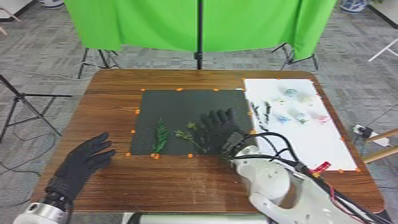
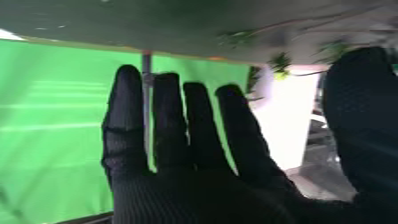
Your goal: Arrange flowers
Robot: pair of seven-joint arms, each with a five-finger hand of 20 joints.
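mid-frame, the right hand has fingers wide beside a sprig, probably to grasp it; a leafy stem lies apart (easier picking, presumably). lower left, the left hand's fingers are partly curled.

Near the white sheet, the right arm has a glossy, rounded white shell, looping black cables, a thin red wire and a red tag with pale markings. Its robot hand wears finely ribbed black fabric. Well apart from the sheet, the left arm pairs a white casing with a black-gloved robot hand.
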